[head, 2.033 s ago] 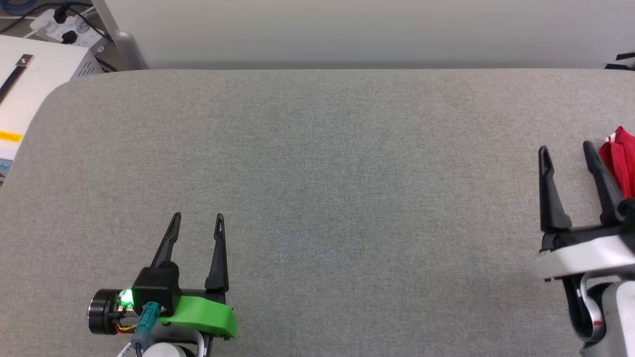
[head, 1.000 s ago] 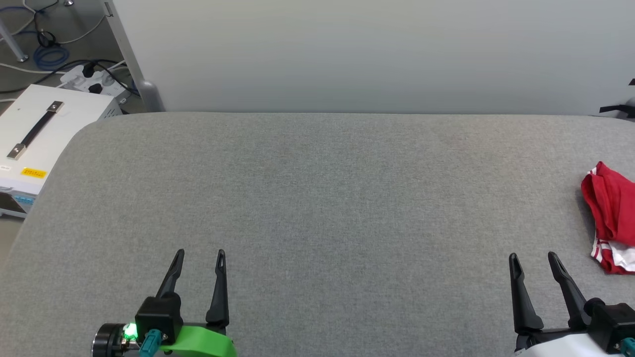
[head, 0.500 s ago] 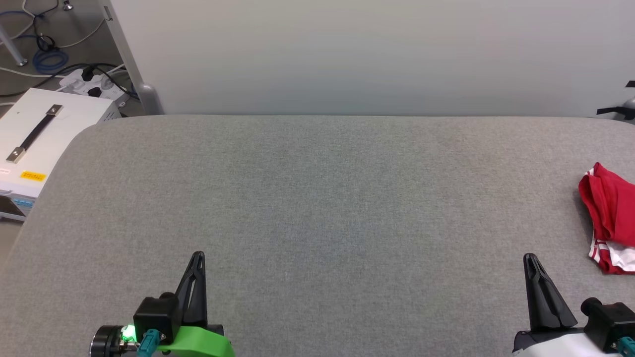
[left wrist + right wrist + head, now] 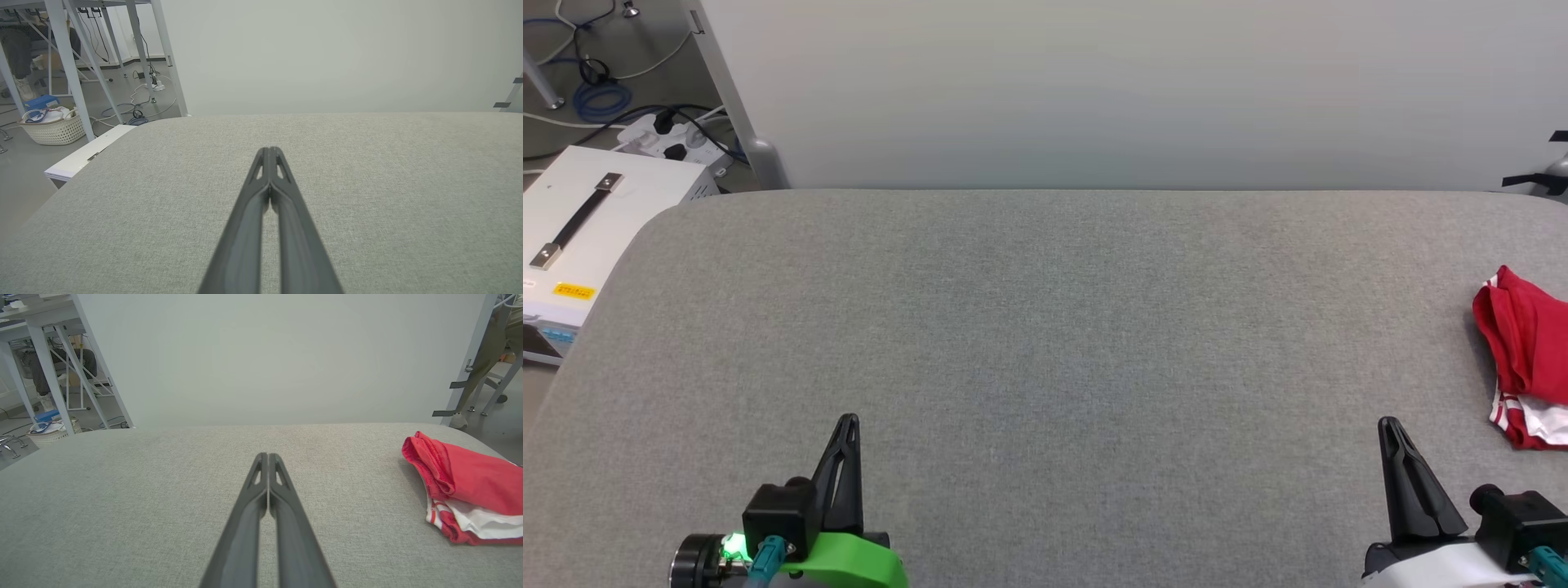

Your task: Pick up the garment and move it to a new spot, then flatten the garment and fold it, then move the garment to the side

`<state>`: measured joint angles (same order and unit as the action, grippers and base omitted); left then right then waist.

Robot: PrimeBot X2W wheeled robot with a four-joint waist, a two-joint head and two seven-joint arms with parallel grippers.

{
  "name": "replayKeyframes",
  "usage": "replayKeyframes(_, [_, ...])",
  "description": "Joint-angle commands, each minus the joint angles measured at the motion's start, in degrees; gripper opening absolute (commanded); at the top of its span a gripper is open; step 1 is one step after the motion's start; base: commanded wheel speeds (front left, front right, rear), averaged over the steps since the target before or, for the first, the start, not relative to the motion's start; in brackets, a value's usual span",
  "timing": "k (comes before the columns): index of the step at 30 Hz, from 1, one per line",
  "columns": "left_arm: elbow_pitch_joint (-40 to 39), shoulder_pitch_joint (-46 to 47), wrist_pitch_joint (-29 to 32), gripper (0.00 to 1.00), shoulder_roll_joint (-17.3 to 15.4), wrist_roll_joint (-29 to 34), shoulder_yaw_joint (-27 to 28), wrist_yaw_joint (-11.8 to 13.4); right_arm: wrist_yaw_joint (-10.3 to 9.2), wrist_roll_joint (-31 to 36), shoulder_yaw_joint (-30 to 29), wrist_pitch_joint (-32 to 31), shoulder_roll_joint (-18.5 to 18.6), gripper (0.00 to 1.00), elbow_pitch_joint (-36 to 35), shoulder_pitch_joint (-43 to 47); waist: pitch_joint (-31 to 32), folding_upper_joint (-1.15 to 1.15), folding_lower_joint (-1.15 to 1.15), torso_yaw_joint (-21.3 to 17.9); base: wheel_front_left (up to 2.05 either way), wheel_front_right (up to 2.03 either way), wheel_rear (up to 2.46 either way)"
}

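Grey woven fabric covers the table [image 4: 1045, 327], which runs from the near edge of the head view to a pale wall panel [image 4: 1094, 90] on the far side. The garment [image 4: 1523, 351] lies folded in a layered packet at the table's right end, partly cut off by the edge of the head view. Its red cloth is folded over on itself, and red-and-white striped trim and a strip of white show along its near side. The left tool [image 4: 848, 425] sits at the near left with its two dark fingers clenched tip to tip on nothing, pointing toward the far side. A green mount and a lit green lamp show behind it. The right tool [image 4: 1390, 429] sits at the near right, likewise pressed closed and empty, and the garment lies to its right and a little farther off, clear of it. Off the table's left end, a white case with a black handle [image 4: 572, 229] stands beside a power strip [image 4: 670, 139] among loose cables on the floor. A wicker basket [image 4: 51, 128] rests on the floor between white frame legs. Beyond the far right corner there is what may be a person's leg [image 4: 486, 351], too blurred to be sure.
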<state>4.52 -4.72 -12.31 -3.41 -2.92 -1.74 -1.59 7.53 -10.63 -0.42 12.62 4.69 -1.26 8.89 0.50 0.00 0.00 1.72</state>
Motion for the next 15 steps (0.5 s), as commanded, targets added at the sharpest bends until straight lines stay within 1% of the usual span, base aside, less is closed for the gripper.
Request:
replayKeyframes(1, [-0.4,0.7,0.3,0.0,0.1,0.4,0.1,0.3,-0.01,0.8,0.0,-0.3,-0.1,0.0,0.1,-1.2,0.0,0.0,0.0,0.0,0.0,0.0,0.0])
replayKeyframes(15, [-1.0,1.2,1.9,0.0,0.2,0.8,0.3,0.4,-0.01,2.1,0.1,-2.0,-0.4,0.0,0.3,-2.2,-0.1,0.0,0.0,-0.2,0.0,0.0,0.0])
